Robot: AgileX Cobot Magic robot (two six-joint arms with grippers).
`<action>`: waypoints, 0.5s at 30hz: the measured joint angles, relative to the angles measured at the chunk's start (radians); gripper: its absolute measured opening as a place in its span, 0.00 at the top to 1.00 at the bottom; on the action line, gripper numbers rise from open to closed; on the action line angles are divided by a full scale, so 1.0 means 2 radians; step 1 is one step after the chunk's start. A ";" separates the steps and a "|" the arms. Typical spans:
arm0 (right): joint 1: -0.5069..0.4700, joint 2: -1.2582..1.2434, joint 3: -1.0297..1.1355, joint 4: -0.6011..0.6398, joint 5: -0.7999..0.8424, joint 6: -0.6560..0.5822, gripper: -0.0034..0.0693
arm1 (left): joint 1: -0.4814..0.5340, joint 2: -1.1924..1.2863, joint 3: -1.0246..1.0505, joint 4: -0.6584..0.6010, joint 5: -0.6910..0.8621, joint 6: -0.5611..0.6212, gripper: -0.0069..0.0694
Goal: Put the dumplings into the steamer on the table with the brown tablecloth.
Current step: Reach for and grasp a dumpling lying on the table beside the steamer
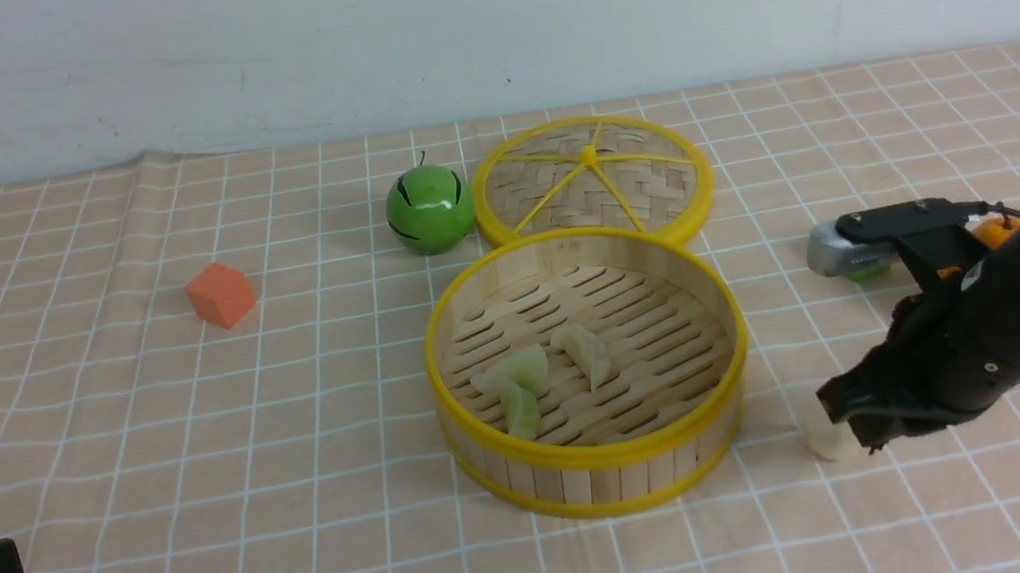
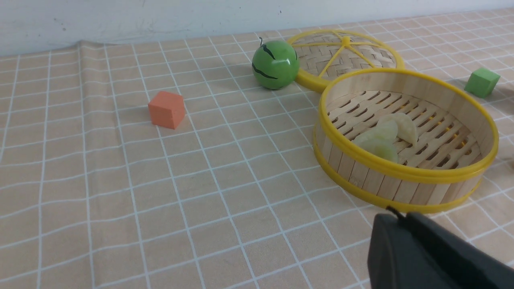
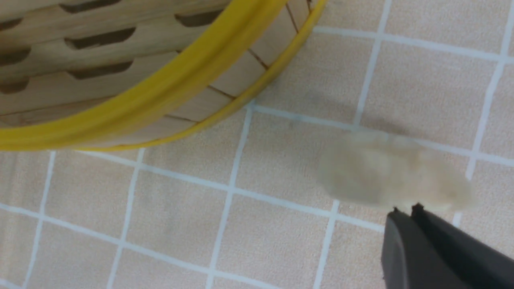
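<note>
Front camera, set high between the two arms, faces forward and down across the tabletop (image 1: 88,440) to the wall (image 1: 469,9). Left wrist camera rides low at the tabletop's left front, looking toward the steamer (image 2: 401,171) — both views share steamer, lid (image 2: 349,56) and orange cube (image 2: 166,109). Right wrist camera points steeply down at close range, taking in only the steamer's rim and one dumpling (image 3: 393,172).

Matt creased cloth tablecloth (image 1: 88,440); bare slatted bamboo steamer (image 1: 600,485), glossy yellow rims; waxy translucent dumplings (image 1: 523,370); glossy green ball (image 1: 430,209); matt orange cube (image 1: 220,294).
</note>
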 joint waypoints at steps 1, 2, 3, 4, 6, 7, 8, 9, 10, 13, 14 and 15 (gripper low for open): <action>0.000 0.000 0.000 0.003 -0.003 0.002 0.84 | 0.000 0.000 0.000 0.000 -0.002 0.000 0.88; 0.000 0.000 0.000 0.006 -0.006 0.003 0.80 | 0.000 0.000 0.000 0.000 -0.003 0.000 0.88; 0.000 0.000 0.000 0.010 -0.011 0.004 0.73 | 0.000 0.000 0.000 0.000 -0.004 0.000 0.88; 0.000 0.001 0.000 0.016 -0.016 0.002 0.68 | 0.000 0.000 0.000 0.000 -0.005 0.000 0.88; 0.000 0.003 0.000 0.024 -0.027 -0.006 0.59 | 0.000 0.000 0.000 0.000 -0.005 0.000 0.87; 0.000 0.006 0.000 0.031 -0.036 -0.023 0.51 | 0.000 0.000 0.000 0.000 -0.005 0.000 0.87; 0.000 0.009 0.000 0.034 -0.041 -0.038 0.47 | 0.000 0.000 0.000 0.000 -0.005 0.000 0.87; 0.000 0.013 0.000 0.037 -0.047 -0.060 0.43 | 0.000 0.000 0.000 0.000 -0.006 0.000 0.87; 0.000 0.018 0.000 0.041 -0.051 -0.085 0.39 | 0.000 0.000 0.000 0.000 -0.006 0.000 0.87; 0.000 0.031 0.000 0.048 -0.053 -0.163 0.32 | 0.000 0.000 0.000 0.000 -0.006 0.000 0.87; 0.000 0.036 0.000 0.051 -0.053 -0.195 0.30 | 0.000 0.000 0.000 0.000 -0.006 0.000 0.87; 0.000 0.039 0.000 0.054 -0.053 -0.209 0.30 | 0.000 0.000 0.000 0.000 -0.007 0.000 0.87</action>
